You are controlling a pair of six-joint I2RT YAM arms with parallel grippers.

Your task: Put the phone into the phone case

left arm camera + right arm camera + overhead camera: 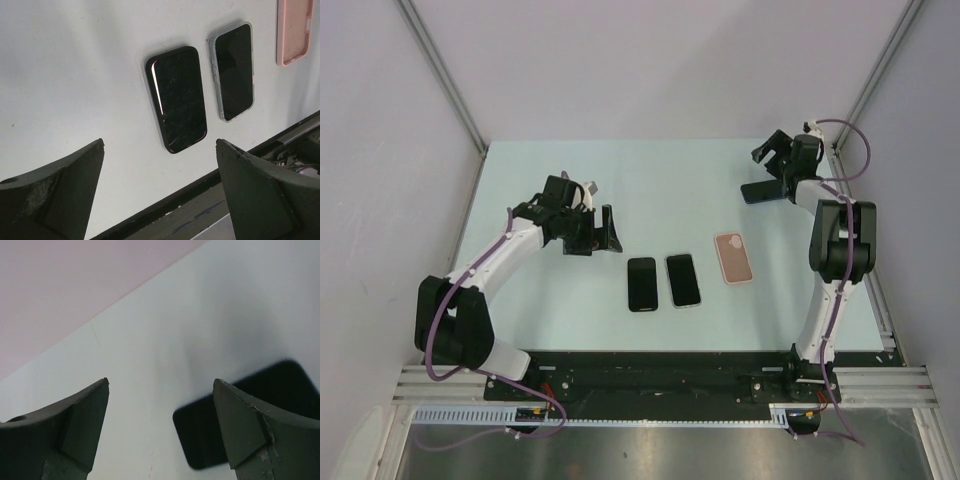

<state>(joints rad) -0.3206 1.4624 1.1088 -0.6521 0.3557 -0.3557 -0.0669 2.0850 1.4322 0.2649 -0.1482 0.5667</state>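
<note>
Bare black phone flat at ctr of frame, pink case to its rt w/ 2nd phone between; left gripper & right gripper both spread, empty; phone prob. stiff, slick, glass-fragile, so pinch long edges.

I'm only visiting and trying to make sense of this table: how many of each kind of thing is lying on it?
Phones: 2, the bare black phone and the clear-rimmed phone
Pink phone case: 1
Black flat slab, phone or case I cannot tell: 1
Total: 4
</note>
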